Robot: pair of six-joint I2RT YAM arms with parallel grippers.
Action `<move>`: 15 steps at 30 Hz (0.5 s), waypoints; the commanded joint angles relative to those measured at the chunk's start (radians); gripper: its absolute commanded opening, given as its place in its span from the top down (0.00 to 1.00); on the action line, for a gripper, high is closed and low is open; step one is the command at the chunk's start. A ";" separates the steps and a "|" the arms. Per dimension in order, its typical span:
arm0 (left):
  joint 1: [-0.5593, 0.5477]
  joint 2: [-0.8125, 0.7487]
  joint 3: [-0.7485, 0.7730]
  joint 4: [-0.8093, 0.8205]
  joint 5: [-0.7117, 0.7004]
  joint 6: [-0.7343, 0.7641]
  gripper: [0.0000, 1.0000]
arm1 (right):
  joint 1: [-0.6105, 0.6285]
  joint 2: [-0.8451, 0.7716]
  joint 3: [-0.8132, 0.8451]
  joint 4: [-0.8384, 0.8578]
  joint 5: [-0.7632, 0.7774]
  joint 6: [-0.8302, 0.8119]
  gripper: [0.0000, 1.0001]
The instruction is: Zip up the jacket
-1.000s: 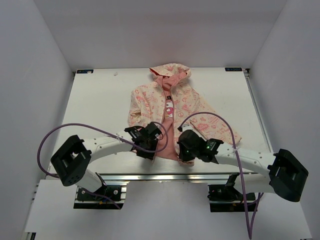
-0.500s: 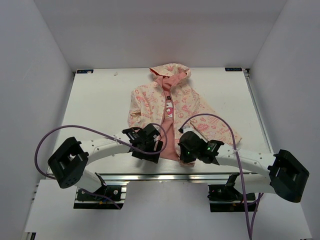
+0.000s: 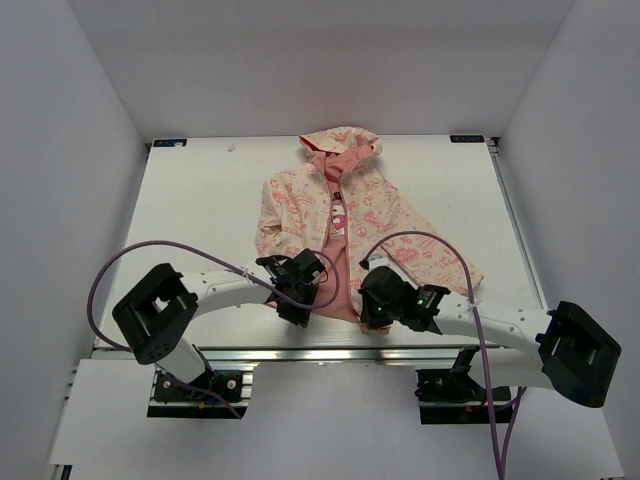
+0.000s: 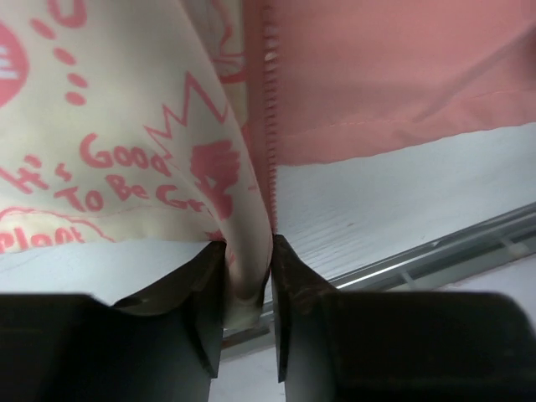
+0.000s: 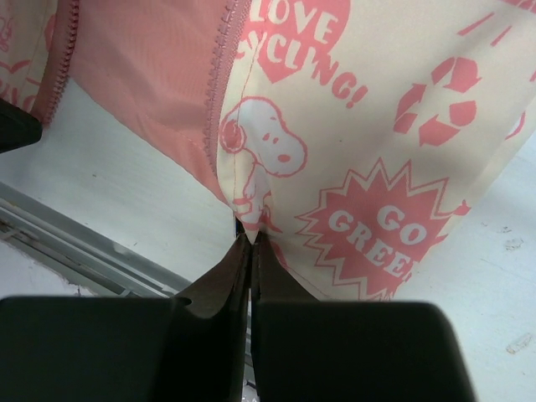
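Pincer on left (image 4: 248, 261) has slid nearer, pinching jacket (image 3: 352, 200) hem.

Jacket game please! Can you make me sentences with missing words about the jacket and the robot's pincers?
1. The jacket has a lining coloured ____.
2. Its hood points ____ from the robot's arms.
3. The left pincer and the right pincer each pinch the jacket's ____ edge.
4. The starburst print says GO ____.
Missing words: pink, away, bottom, GREEN.
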 commanded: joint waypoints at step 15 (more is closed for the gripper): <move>-0.001 -0.174 0.101 0.089 -0.003 0.033 1.00 | -0.173 -0.152 -0.125 0.483 -0.327 -0.127 1.00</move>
